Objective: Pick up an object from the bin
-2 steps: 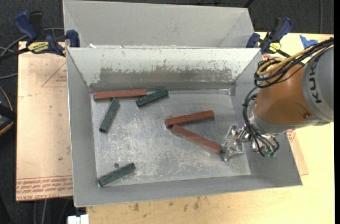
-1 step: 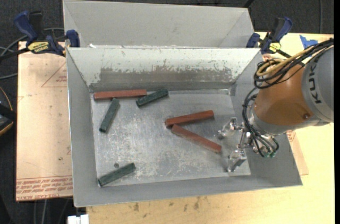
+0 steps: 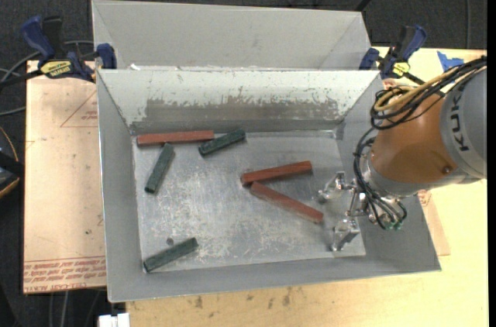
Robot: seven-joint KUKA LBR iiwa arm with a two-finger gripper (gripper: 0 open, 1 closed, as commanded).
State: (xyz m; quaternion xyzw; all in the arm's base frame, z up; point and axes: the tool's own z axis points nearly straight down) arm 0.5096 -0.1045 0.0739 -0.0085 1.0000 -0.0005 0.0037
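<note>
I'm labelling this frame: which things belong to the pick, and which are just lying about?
Job: claw; lower red-brown bar nearest it (likely pick).
Lying about: upper red-brown bar; back red-brown bar; back green bar; left green bar; front green bar.

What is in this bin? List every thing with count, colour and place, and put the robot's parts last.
Grey metal bin: one, grey, centre of the view.
Reddish-brown rectangular bars: three, reddish-brown; one along the back wall at left, one right of centre, one slanting just below it, its right end close to the end effector.
Dark green rectangular bars: three, dark green; one near the back wall, one tilted at left, one at the front left.
Arm: one, orange-brown cover with cables, reaching in from the right.
End effector: one, metal, open, low in the front right corner.
</note>
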